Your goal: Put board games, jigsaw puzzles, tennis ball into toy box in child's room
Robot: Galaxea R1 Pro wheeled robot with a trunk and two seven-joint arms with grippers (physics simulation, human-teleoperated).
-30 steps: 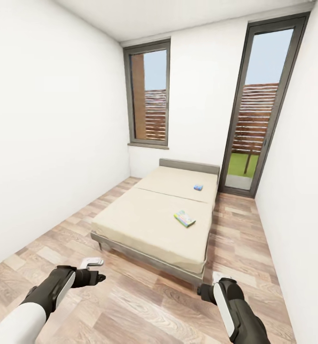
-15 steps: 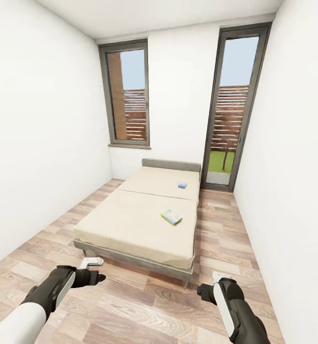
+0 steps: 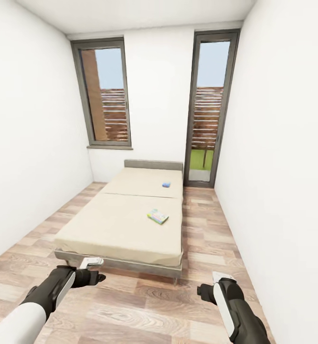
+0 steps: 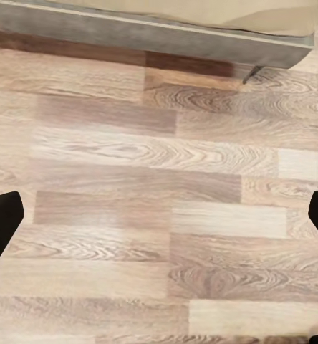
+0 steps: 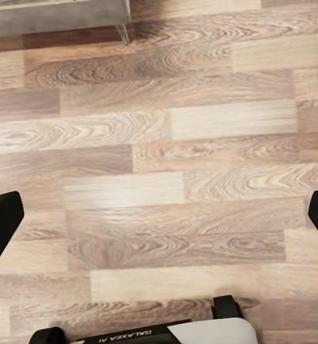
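Board games: I see two on the wide beige-mattressed bed (image 3: 116, 224) with its dark-grey frame, a small flat blue box (image 3: 166, 184) near the headboard end by the right edge and a flat yellow-green printed box (image 3: 157, 216) further down that edge. My left gripper (image 3: 93, 270) and right gripper (image 3: 211, 284) hang over wood-plank floor (image 3: 144, 306) before the bed's foot, both spread wide, empty

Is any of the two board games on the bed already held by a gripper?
No, both board games lie on the bed, far from both grippers.
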